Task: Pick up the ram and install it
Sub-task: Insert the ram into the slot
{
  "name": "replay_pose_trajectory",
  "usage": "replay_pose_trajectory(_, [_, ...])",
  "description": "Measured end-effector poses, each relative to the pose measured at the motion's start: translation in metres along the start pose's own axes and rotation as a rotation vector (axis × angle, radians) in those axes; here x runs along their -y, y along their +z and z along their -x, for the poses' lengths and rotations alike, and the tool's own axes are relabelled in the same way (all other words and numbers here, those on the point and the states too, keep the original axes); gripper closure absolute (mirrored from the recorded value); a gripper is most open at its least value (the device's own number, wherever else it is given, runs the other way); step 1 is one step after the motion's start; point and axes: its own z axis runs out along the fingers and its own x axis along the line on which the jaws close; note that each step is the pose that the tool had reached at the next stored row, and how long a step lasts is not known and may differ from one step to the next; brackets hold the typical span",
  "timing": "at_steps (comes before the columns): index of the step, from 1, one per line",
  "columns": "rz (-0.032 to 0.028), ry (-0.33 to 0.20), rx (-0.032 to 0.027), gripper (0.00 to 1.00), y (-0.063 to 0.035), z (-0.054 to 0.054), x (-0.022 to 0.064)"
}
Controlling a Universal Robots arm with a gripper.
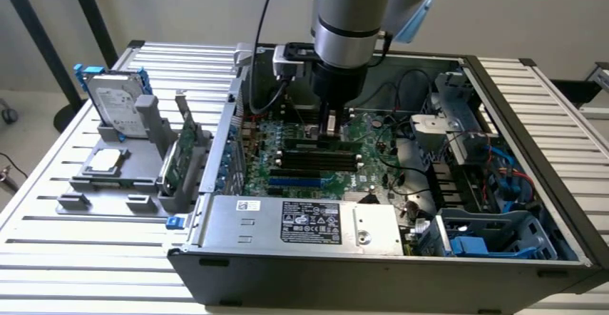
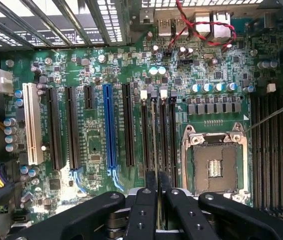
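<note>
Your gripper point(image 2: 155, 192) is down inside the open case point(image 1: 533, 115), over the middle of the motherboard point(image 1: 366, 126), and its fingers point(image 2: 144, 210) are nearly shut on the ram point(image 2: 154, 135). You can see the stick edge-on in the wrist view, a thin strip pinched between the 2 black fingers and running out from them along the board. It lies in line with the black memory slots point(image 2: 173, 135) beside the empty CPU socket point(image 2: 214, 165), right over 1 of them, but you cannot tell from either view whether its lower edge is already touching the slot or is just above it. In the exterior view the arm point(image 1: 350, 16) comes straight down from the top of the frame, and the ram point(image 1: 330, 128) shows as a long dark green strip crosswise under the gripper point(image 1: 330, 119), at the far end of the slot bank point(image 1: 319, 159). On the other side of those slots in the wrist view you have the blue slot point(image 2: 109, 125), several black expansion slots and the white slot point(image 2: 31, 122). The power supply point(image 1: 304, 222) sits along the case's near edge. Outside the case, on the slatted table point(image 1: 95, 258) toward the exterior view's left, a grey rack point(image 1: 119, 179) holds a hard drive point(image 1: 119, 105), a green card point(image 1: 181, 155) standing on edge and a small square chip point(image 1: 107, 158).
</note>
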Motion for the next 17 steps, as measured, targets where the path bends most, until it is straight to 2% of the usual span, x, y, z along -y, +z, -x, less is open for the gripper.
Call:
replay_pose_trajectory(3, [0.0009, 0.000, -0.0067, 0.86, 0.0027, -0.0001, 0.0001])
replay_pose_trajectory(9, [0.0023, 0.001, -0.0277, 0.86, 0.0062, -0.0002, 0.0002])
replay_pose_trajectory(14, [0.0019, 0.001, -0.0294, 0.86, 0.0070, -0.0002, 0.0002])
replay_pose_trajectory(17, [-0.0004, 0.002, -0.0310, 0.86, 0.0084, -0.0003, -0.0005])
